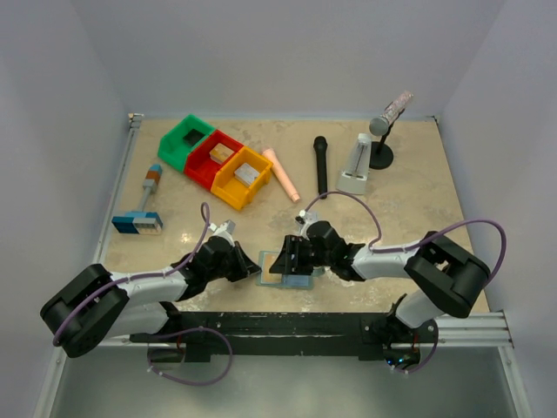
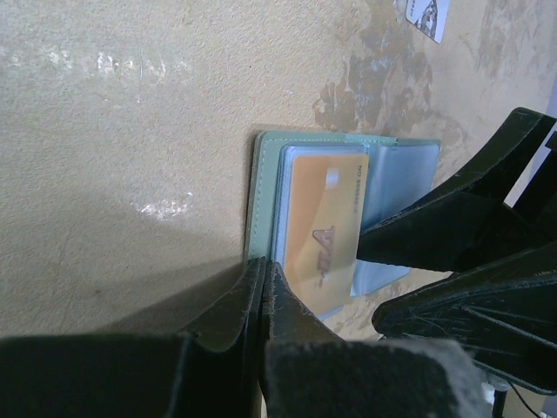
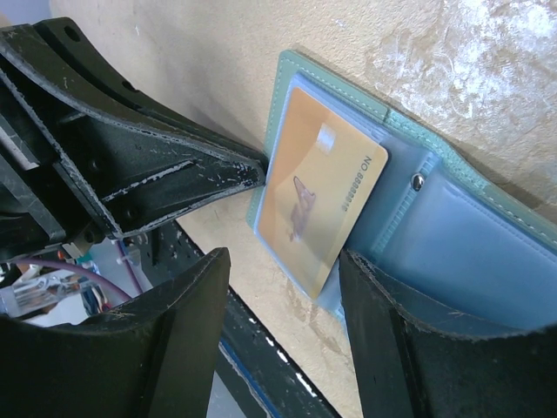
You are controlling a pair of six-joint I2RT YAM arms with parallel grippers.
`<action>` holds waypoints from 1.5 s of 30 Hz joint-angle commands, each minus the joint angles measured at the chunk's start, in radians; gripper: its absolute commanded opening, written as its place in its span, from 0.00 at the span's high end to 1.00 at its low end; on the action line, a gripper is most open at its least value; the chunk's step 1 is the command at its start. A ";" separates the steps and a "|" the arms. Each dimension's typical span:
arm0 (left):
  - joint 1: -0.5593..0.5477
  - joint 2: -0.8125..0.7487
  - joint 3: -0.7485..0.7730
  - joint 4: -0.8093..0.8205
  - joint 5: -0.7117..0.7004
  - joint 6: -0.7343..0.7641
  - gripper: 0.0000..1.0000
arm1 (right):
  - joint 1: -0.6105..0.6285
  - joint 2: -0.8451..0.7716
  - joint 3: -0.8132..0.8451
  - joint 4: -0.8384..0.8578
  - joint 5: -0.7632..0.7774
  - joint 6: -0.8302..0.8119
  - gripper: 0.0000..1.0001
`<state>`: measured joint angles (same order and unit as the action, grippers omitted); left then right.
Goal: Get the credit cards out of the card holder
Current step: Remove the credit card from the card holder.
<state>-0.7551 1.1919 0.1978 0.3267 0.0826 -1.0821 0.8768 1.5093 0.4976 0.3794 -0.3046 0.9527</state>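
The pale teal card holder (image 1: 296, 280) lies open and flat on the table near the front edge. A golden-tan credit card (image 3: 322, 192) sticks partway out of its clear inner pocket, slanted. My left gripper (image 2: 264, 270) is shut, its tips on the holder's left edge (image 2: 261, 174). My right gripper (image 3: 283, 255) is open and straddles the lower corner of the golden card (image 2: 326, 218) without touching it. One right finger (image 3: 392, 322) rests on the holder's pocket panel (image 3: 487, 252). Another card lies on the table behind the holder.
Green (image 1: 186, 139), red (image 1: 214, 157) and yellow (image 1: 242, 177) bins stand at the back left, with blocks in the red and yellow ones. A pink stick (image 1: 281, 173), black microphone (image 1: 321, 165), white stand (image 1: 356, 165) and a striped block (image 1: 137, 224) lie further off. The black rail (image 1: 287, 324) runs just below the holder.
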 commanded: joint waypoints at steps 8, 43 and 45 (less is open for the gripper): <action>-0.006 0.040 -0.031 -0.035 -0.001 0.024 1.00 | 0.002 -0.014 -0.068 0.266 0.027 0.084 0.42; -0.006 0.092 -0.051 0.092 0.068 0.033 1.00 | 0.002 0.177 0.007 0.366 -0.113 0.109 0.46; -0.006 0.081 -0.054 0.081 0.059 0.031 1.00 | 0.002 0.158 -0.004 0.352 -0.103 0.104 0.46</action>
<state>-0.7517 1.2583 0.1715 0.4671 0.1242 -1.0779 0.8635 1.6783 0.4782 0.7197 -0.3847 1.0592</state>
